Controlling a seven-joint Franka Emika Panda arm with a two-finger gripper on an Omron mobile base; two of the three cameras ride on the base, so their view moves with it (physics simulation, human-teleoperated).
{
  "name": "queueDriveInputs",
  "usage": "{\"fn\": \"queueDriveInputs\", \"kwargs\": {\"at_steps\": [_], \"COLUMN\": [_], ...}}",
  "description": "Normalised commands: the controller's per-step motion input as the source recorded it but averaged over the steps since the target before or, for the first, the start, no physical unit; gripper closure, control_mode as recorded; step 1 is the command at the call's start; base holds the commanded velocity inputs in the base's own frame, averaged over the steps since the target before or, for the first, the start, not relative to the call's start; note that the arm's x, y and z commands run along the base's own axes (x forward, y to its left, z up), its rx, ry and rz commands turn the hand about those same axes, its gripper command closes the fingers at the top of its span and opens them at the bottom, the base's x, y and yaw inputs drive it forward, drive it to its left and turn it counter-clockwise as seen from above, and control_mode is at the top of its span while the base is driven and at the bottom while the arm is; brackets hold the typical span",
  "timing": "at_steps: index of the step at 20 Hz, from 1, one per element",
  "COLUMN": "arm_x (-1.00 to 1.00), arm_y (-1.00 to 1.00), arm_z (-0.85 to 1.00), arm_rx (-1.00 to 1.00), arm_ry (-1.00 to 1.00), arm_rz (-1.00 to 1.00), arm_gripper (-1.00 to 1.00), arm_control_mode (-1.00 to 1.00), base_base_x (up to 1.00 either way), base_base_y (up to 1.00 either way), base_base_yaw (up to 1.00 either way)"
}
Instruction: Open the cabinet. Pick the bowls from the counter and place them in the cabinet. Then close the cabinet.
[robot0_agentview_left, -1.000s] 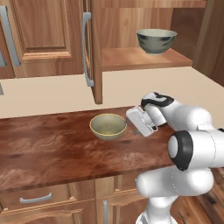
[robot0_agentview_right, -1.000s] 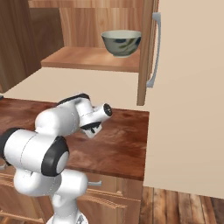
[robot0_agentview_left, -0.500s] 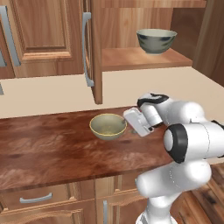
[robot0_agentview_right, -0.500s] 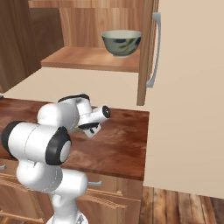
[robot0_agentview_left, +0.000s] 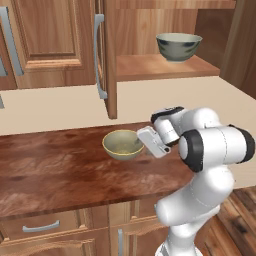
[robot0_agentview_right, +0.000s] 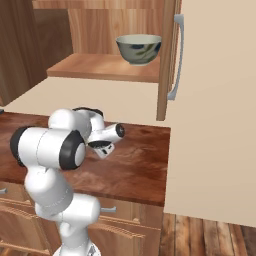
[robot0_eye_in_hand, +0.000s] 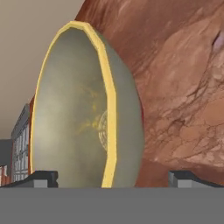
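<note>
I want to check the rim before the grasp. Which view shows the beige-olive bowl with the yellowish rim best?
The hand view: the beige-olive bowl looms close, rim and inside plain. The left base view shows it small on the counter beside the open gripper. In the right base view the arm hides it.

We see our gripper (robot0_agentview_left: 145, 141) edge closer to the beige-olive bowl (robot0_agentview_left: 123, 144), its jaws straddling the near rim.

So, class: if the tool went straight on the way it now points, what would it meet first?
Most likely the beige-olive bowl on the counter: its yellowish rim stands between the open tool fingertips, close ahead.
</note>
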Motion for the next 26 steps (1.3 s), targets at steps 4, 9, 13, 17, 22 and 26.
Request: {"fn": "queueDriveInputs", "kwargs": {"at_steps": [4,9,13,17,22,26], "arm_x": [0.31,0.31,0.18,0.01,0.0,-0.02], "arm_y": [0.16,0.18,0.09,0.0,0.0,0.0], "arm_z": [-0.24,-0.26,-0.2,-0.16,-0.14,0.0], "arm_rx": [0.0,0.0,0.0,0.0,0.0,0.0], "arm_ry": [0.0,0.0,0.0,0.0,-0.02,-0.11], "arm_rz": [0.0,0.0,0.0,0.0,0.0,0.0], "arm_gripper": [-1.0,1.0,1.0,1.0,1.0,1.0], "arm_control_mode": [-1.0,-1.0,-1.0,-1.0,-1.0,-1.0], "base_base_x": [0.0,0.0,0.0,0.0,0.0,0.0], "base_base_y": [0.0,0.0,0.0,0.0,0.0,0.0], "base_base_yaw": [0.0,0.0,0.0,0.0,0.0,0.0]}}
